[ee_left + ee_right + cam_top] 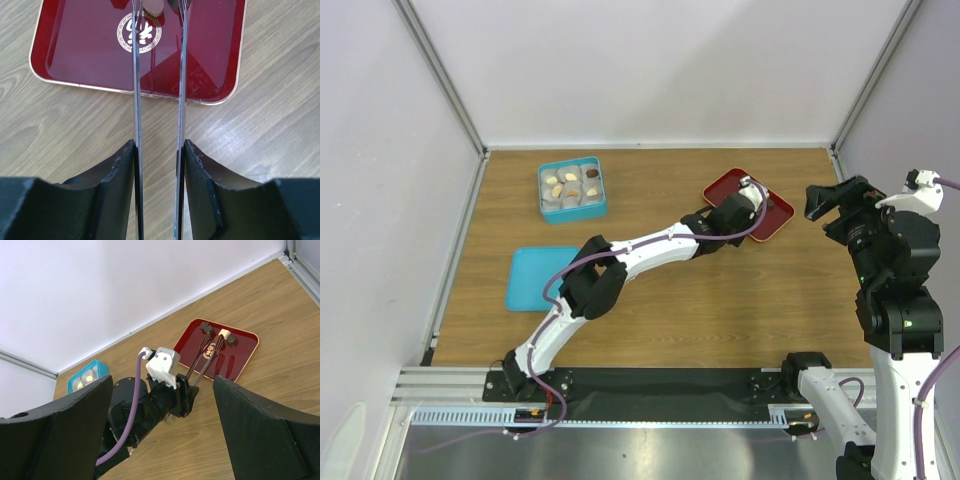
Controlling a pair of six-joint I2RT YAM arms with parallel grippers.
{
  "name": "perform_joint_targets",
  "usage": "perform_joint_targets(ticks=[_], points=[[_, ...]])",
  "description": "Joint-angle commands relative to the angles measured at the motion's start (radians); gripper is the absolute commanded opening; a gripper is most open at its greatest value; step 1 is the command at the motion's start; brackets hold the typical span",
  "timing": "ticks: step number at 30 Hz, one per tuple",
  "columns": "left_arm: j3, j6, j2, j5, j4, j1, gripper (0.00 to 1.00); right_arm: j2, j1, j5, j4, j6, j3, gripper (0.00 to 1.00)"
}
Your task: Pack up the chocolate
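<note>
Steel tongs (136, 100) are clamped in my left pincer (159, 147), that arm stretched far and right across the table so the blades reach over the red tray (75, 50). My right pincer (830, 205) hangs raised at the right, fingers spread wide and holding nothing. A tan chocolate (152, 6) shows between the blades near their tips at the tray's far side, with more pieces in the teal box (600, 205) far left.

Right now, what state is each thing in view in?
Teal square box: open, chocolates inside.
Flat teal lid: off, lying on table.
Glossy red tray: holds loose chocolates.
Long metal tongs: clamped in left gripper, tips over tray.
Right gripper: open, empty.
</note>
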Motion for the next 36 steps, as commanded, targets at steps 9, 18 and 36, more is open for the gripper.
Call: perform_joint_targets(ticks=[9, 18, 36], points=[[0.100, 0.015, 0.048, -0.024, 0.013, 0.003, 0.47, 0.005, -0.003, 0.019, 0.022, -0.019, 0.020, 0.88], [0.121, 0.007, 0.083, -0.016, -0.002, 0.017, 0.47, 0.009, -0.002, 0.030, 0.025, -0.025, 0.020, 0.88], [0.117, 0.017, 0.098, 0.056, 0.032, 0.038, 0.43, 0.008, -0.002, 0.046, 0.022, -0.034, 0.020, 0.88]])
